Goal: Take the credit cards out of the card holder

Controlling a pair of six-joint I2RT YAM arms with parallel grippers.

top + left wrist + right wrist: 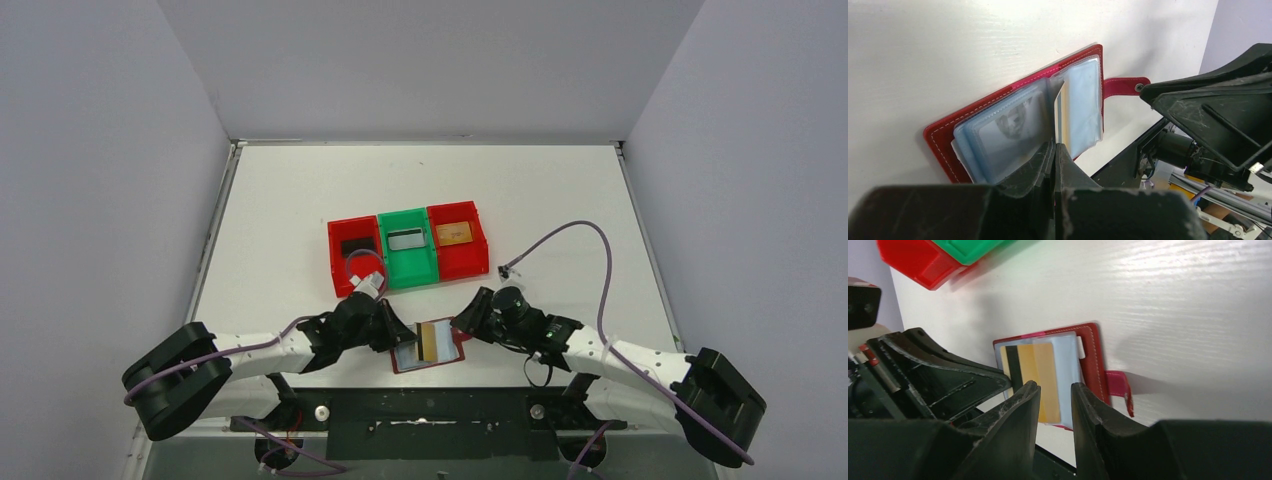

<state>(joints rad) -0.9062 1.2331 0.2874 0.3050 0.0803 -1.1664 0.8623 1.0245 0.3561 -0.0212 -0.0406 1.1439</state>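
The dark red card holder (450,352) lies open near the table's front edge, its snap tab (1120,85) pointing right. My left gripper (400,337) is shut on the edge of a clear pocket leaf that stands up from the holder (943,135) with a gold-tan card (1060,112) in it. In the right wrist view that card (1040,377) shows a black stripe inside the holder (1093,360). My right gripper (1055,387) is open with a narrow gap, just over the holder's near edge, and holds nothing; in the top view this gripper (464,325) is at the holder's right.
Three bins stand in a row behind the holder: a red one (340,265) with a black card, a green one (410,268) with a silver-grey card, a red one (465,258) with a gold-tan card. The black table edge lies just in front.
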